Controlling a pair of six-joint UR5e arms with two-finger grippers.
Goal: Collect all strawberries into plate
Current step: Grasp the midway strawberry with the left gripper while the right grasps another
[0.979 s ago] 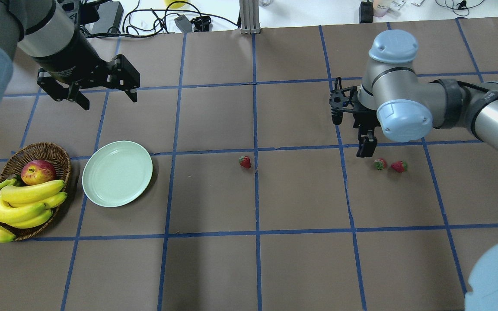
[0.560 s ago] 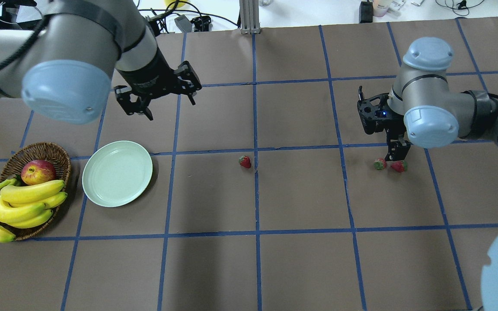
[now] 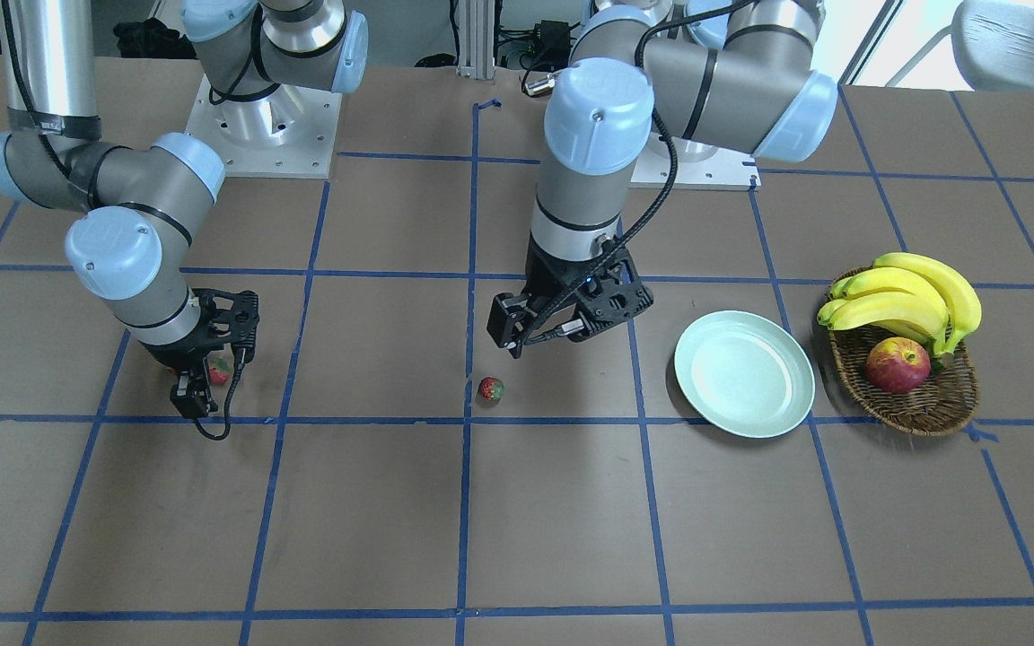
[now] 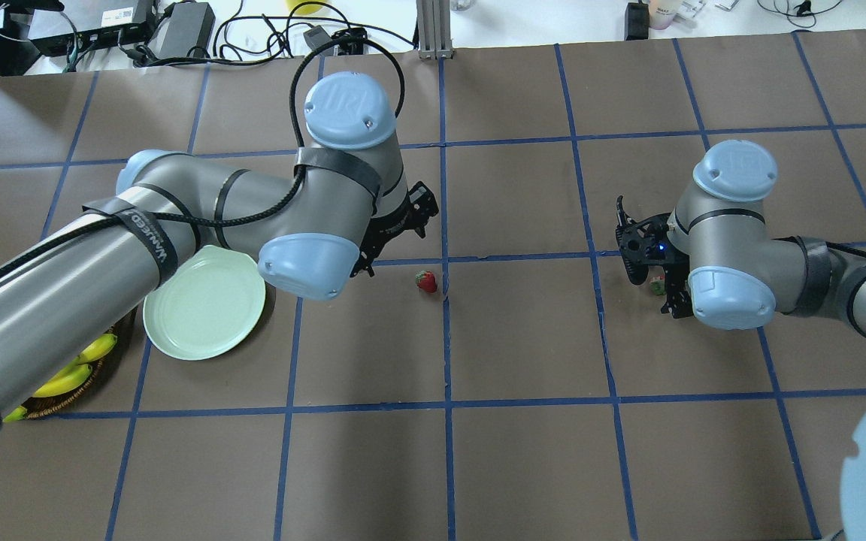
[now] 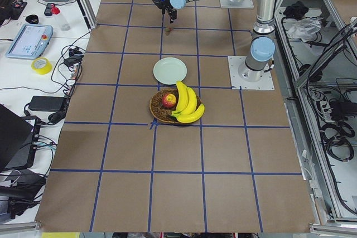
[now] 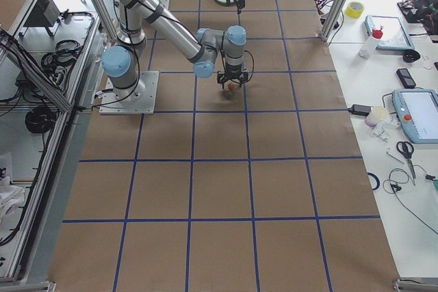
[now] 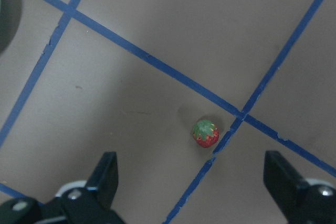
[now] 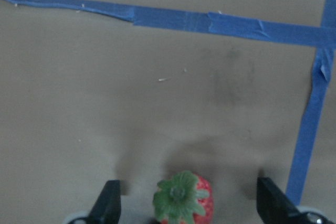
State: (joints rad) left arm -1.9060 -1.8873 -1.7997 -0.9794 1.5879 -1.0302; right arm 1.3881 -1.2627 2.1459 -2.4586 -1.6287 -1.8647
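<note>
One strawberry (image 4: 426,282) lies alone just beside the blue tape mid-table and also shows in the front view (image 3: 491,389) and the left wrist view (image 7: 206,133). My left gripper (image 7: 194,182) is open and hovers just above and behind it (image 3: 562,327). My right gripper (image 8: 191,203) is open and low at the table, with a second strawberry (image 8: 182,200) between its jaws; that berry also shows in the front view (image 3: 219,370). The third strawberry is hidden by the right wrist. The mint-green plate (image 4: 177,342) sits empty to the left, partly under my left arm.
A wicker basket (image 3: 925,414) with bananas (image 3: 903,296) and a red-yellow apple (image 3: 897,363) stands beside the plate (image 3: 800,395), on the side away from the strawberries. In the overhead view my left arm covers most of the basket. Blue tape lines grid the brown table.
My left arm has swung right and down from the far left to hover by the middle strawberry. My right gripper has dropped around one of the right-hand strawberries.
</note>
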